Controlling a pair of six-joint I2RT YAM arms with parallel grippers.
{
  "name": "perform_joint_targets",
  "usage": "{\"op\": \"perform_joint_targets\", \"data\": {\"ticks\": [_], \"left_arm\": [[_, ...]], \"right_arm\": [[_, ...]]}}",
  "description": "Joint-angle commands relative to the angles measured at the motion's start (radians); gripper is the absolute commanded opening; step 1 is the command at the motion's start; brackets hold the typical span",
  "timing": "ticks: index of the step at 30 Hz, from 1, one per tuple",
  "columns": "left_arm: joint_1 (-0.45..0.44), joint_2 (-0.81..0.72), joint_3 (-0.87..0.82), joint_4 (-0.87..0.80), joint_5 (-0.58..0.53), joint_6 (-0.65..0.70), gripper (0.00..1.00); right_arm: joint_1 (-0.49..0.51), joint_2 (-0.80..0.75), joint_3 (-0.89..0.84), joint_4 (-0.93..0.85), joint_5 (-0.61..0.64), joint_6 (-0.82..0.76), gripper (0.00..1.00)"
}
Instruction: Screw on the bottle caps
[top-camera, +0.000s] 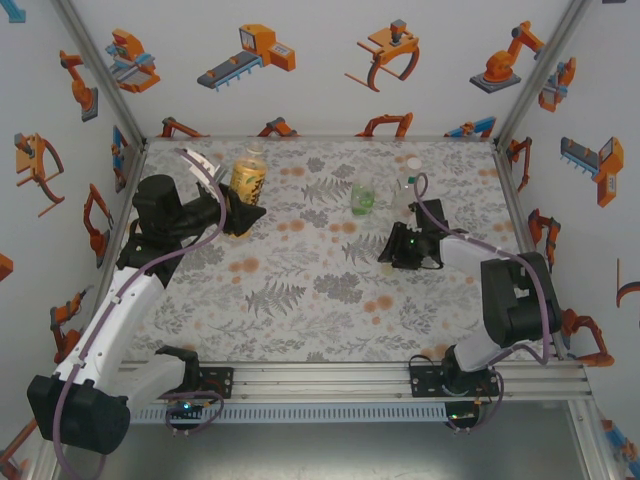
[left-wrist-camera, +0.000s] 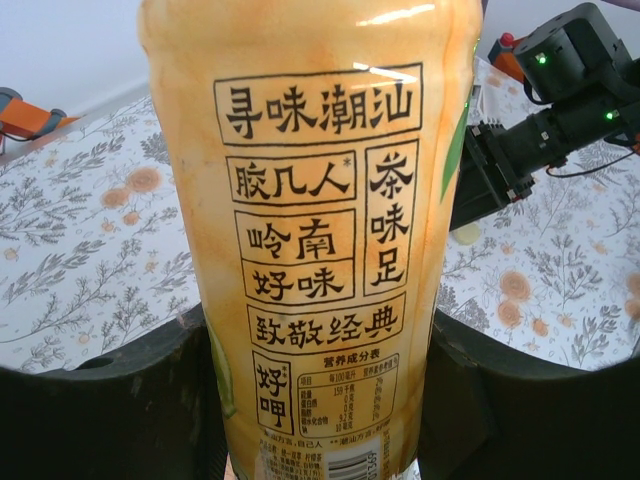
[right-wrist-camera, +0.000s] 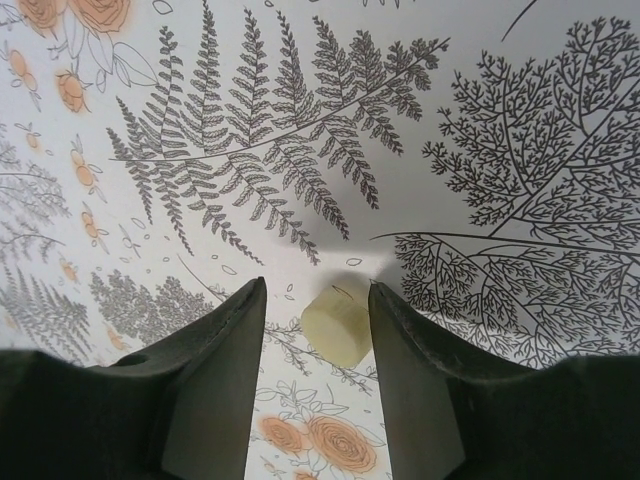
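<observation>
On my right gripper (right-wrist-camera: 315, 290) the jaws are narrowly parted astride a pale cap (right-wrist-camera: 335, 325), right of centre on the tabletop (top-camera: 300, 320) — light, rigid, probably slick, so I would pinch its side wall — while my left gripper (top-camera: 236, 212) clamps the amber bottle (top-camera: 248, 176) near the far-left corner.

The left arm (top-camera: 115, 310) stretches forward along the left side with its wrist turned inward. The left gripper (top-camera: 240, 215) lies level, its fingers (left-wrist-camera: 120, 400) clamped on either side of a bottle (left-wrist-camera: 310, 230). The right arm (top-camera: 510, 295) folds at the elbow and reaches inward toward the middle. The right gripper (top-camera: 405, 250) seems to point down at the table, its fingers (right-wrist-camera: 215, 390) parted a little.
</observation>
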Motion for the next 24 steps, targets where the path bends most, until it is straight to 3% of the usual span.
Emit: {"op": "perform_joint_targets", "data": {"ticks": [1,10,24], "left_arm": [[0.005,0.001,0.005,0.013,0.02,-0.012,0.0],[0.008,0.001,0.006,0.01,0.02,-0.012,0.0],[0.009,0.001,0.01,0.007,0.02,-0.013,0.0]], "right_arm": [[0.034,0.034,0.014,-0.14,0.111,-0.05,0.46],[0.14,0.056,0.095,-0.275,0.286,-0.097,0.46],[0.227,0.116,0.174,-0.335,0.378,-0.118,0.41]]}}
